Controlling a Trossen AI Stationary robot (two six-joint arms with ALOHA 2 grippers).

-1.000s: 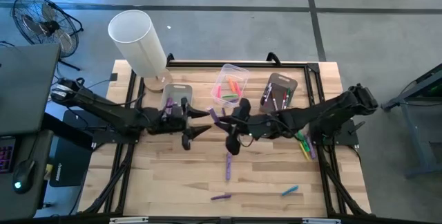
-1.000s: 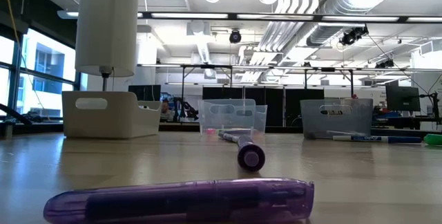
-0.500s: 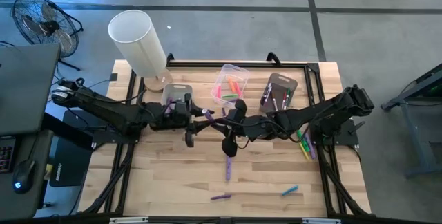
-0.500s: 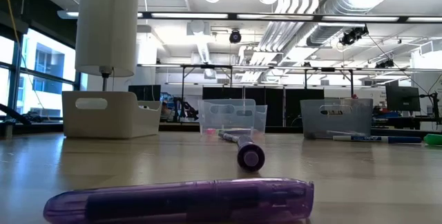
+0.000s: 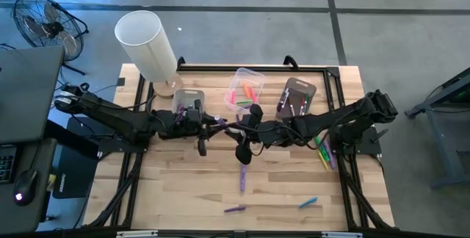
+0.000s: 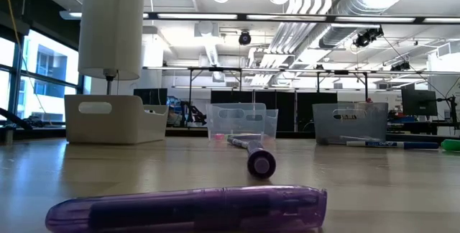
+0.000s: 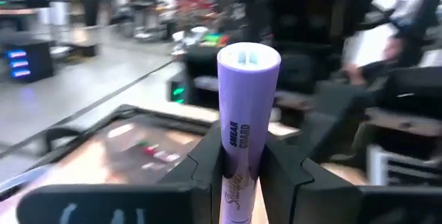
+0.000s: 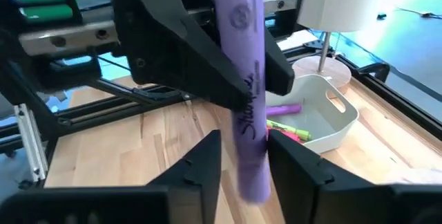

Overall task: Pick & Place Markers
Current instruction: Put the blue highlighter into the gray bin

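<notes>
A purple marker (image 5: 223, 123) hangs in the air over the middle of the table, between my two grippers. My left gripper (image 5: 214, 124) comes from the left and is shut on it. My right gripper (image 5: 239, 129) comes from the right. Its open fingers (image 8: 204, 156) stand on either side of the same marker (image 8: 250, 106), with a gap on one side. More markers lie on the table: two purple (image 5: 242, 180) (image 5: 234, 210) and one blue (image 5: 308, 203). My left gripper pinches the purple marker's barrel (image 7: 239, 160) between its two fingers. They come level from the table's left side. The marker stands across the fingers and its flat end (image 7: 248, 57) sticks up above them. It is lifted clear of the table.
Three bins stand along the far side: a white one (image 5: 189, 100), a clear one (image 5: 244, 91) with pink and orange markers, and a grey one (image 5: 296, 98). A white lamp (image 5: 147, 45) stands at the far left. A bunch of markers (image 5: 323, 153) lies at the right edge.
My left gripper, wide open a second ago, has gone toward the right gripper and shut on the purple marker held up there. The marker has stayed in the air between the two grippers.
</notes>
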